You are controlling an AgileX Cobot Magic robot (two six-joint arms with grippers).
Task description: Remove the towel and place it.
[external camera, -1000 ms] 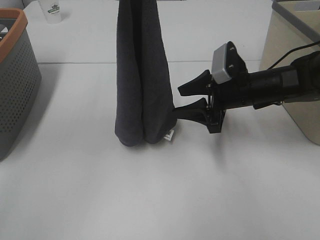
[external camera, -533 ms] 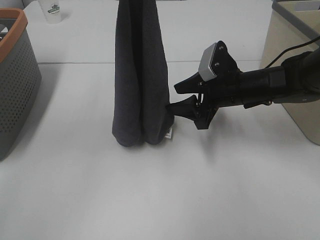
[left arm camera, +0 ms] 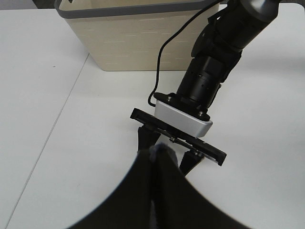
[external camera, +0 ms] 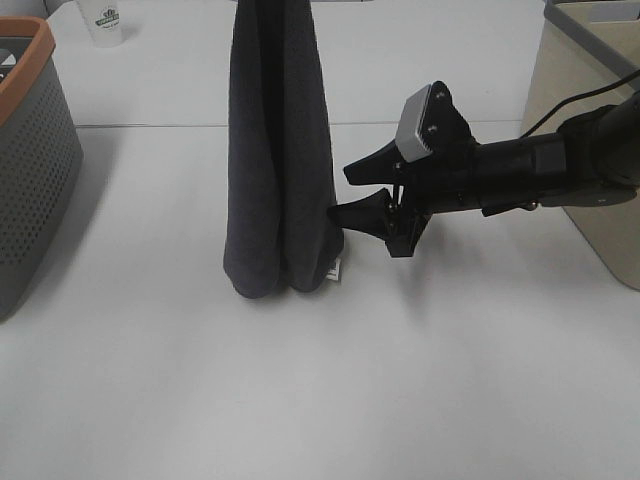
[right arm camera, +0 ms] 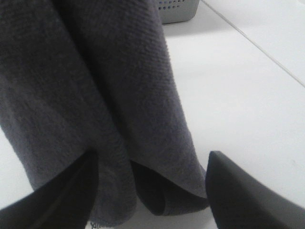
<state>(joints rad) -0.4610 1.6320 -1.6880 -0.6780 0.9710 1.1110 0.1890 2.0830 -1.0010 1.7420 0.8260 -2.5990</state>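
Note:
The dark grey towel [external camera: 278, 160] hangs upright in long folds from above the top edge of the exterior high view, and its lower end rests on the white table with a small white tag [external camera: 340, 270] at the bottom right. My left gripper is out of view; the left wrist view looks straight down the towel [left arm camera: 162, 195] hanging under it. From the right, my right gripper [external camera: 342, 192] reaches in level and open. Its lower finger touches the towel's right edge. In the right wrist view the towel [right arm camera: 95, 95] fills the space ahead of the fingertips [right arm camera: 243, 191].
A grey perforated basket with an orange rim [external camera: 30, 150] stands at the left table edge. At the right stands a beige bin with a grey rim [external camera: 585, 130], seen too in the left wrist view [left arm camera: 143, 38]. A paper cup [external camera: 105, 22] is at the back left.
My right gripper has moved left to the towel's edge and rolled slightly, jaws staying open. The towel's lower end has shifted a little to the left.

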